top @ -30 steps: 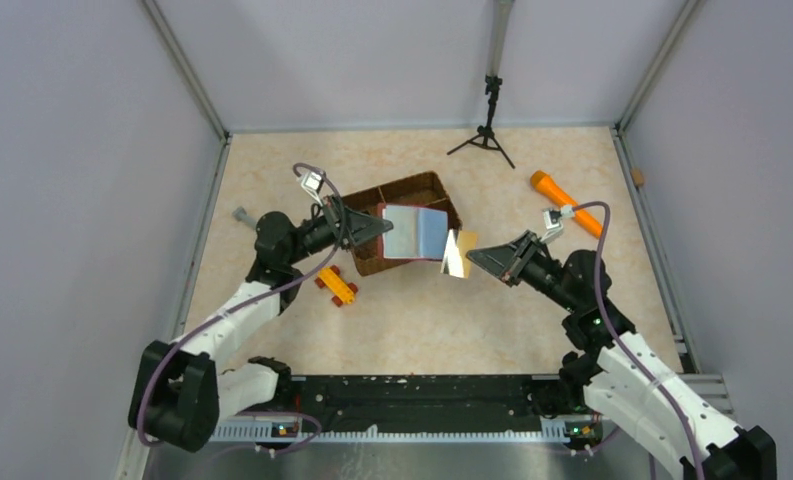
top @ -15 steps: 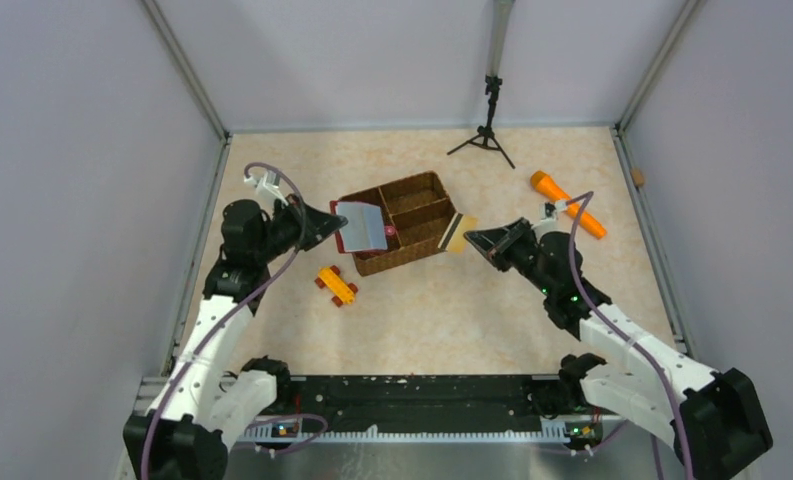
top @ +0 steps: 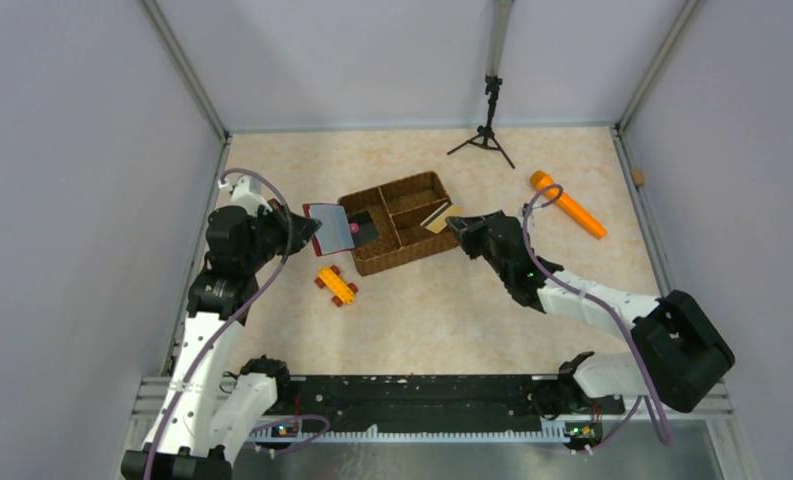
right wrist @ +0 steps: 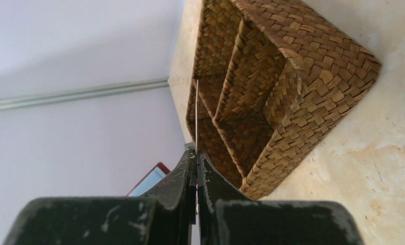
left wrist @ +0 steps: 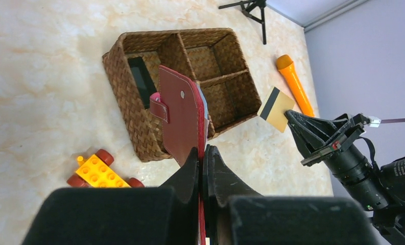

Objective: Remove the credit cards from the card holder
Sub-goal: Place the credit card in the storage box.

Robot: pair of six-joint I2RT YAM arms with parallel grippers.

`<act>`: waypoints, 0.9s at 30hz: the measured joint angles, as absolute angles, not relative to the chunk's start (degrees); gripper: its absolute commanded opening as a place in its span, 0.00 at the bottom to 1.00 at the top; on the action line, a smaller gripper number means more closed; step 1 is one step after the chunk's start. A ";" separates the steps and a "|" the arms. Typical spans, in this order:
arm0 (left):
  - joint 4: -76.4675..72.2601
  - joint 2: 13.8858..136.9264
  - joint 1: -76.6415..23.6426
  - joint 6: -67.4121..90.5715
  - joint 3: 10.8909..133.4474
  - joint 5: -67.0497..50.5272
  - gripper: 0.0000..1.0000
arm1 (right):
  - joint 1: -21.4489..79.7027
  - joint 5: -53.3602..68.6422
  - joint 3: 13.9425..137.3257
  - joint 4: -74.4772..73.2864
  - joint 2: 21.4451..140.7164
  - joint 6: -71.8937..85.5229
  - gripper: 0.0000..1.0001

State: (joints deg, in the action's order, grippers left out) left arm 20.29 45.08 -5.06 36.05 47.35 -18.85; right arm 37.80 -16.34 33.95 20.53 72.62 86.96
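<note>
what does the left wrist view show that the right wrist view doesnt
Only left wrist: the toy car, the orange toy, a black card in the long compartment of the basket, and the striped face of the tan card. Only right wrist: that card edge-on, a thin line between the fingers of the right gripper. Both: the basket, the tan card, and part of the red wallet, held by the left gripper.

Bright even light, soft shadows, sharp focus
</note>
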 measured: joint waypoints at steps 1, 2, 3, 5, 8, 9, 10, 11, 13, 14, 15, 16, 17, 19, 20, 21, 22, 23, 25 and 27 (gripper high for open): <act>20.73 45.08 -5.02 35.81 47.37 -18.48 0.00 | 38.09 -16.99 34.68 20.40 73.84 87.79 0.00; 21.12 44.99 -4.97 35.66 47.35 -18.22 0.00 | 38.20 -17.78 35.42 20.10 75.02 88.58 0.00; 21.47 44.82 -4.95 35.44 47.35 -17.93 0.00 | 38.85 -18.85 36.58 19.97 76.60 89.52 0.00; 21.65 44.42 -4.95 35.11 47.35 -17.41 0.00 | 39.46 -20.12 38.24 20.03 78.74 90.85 0.00; 21.65 43.59 -4.93 34.54 47.37 -16.80 0.00 | 40.42 -22.31 40.27 19.84 81.25 92.92 0.00; 21.65 43.33 -4.91 34.44 47.37 -16.78 0.00 | 40.75 -23.16 40.93 19.51 82.11 93.76 0.00; 21.65 43.18 -4.91 34.30 47.37 -16.64 0.00 | 40.88 -23.42 41.28 19.20 82.59 94.17 0.00; 21.67 43.00 -4.91 34.22 47.37 -16.56 0.00 | 41.19 -24.27 41.85 18.55 83.31 94.80 0.00; 21.69 42.85 -4.91 33.93 47.37 -16.36 0.00 | 41.76 -25.74 42.98 17.28 84.60 95.96 0.00; 21.69 42.85 -4.91 33.78 47.40 -16.29 0.00 | 41.98 -26.37 43.42 16.84 85.03 96.36 0.00; 21.71 42.85 -4.91 33.63 47.46 -16.10 0.00 | 42.30 -27.03 43.94 16.34 85.62 96.86 0.00; 21.71 42.85 -4.91 33.43 47.46 -15.94 0.00 | 42.61 -27.62 44.34 15.92 86.17 97.43 0.00; 21.74 42.78 -4.89 33.23 47.48 -15.90 0.00 | 42.83 -28.08 44.58 15.79 86.63 97.82 0.00; 21.98 42.59 -4.91 32.95 47.59 -15.64 0.00 | 43.38 -29.28 45.15 14.98 87.64 98.78 0.00; 22.11 42.46 -4.91 32.82 47.66 -15.55 0.00 | 43.59 -29.67 45.28 14.81 88.12 99.22 0.00; 22.22 42.35 -4.91 32.77 47.70 -15.55 0.00 | 43.77 -30.02 45.47 14.44 88.60 99.59 0.00; 22.33 42.24 -4.91 32.73 47.77 -15.55 0.00 | 43.90 -30.22 45.58 14.33 88.97 99.88 0.00; 22.61 42.13 -4.91 32.58 47.90 -15.55 0.00 | 43.99 -30.57 45.87 13.87 89.49 100.31 0.00; 22.92 42.11 -4.91 32.40 48.01 -15.57 0.00 | 44.05 -31.14 46.35 13.82 90.63 100.92 0.00; 23.31 42.13 -4.91 32.14 48.05 -15.57 0.00 | 44.10 -31.62 47.03 13.65 92.01 101.36 0.01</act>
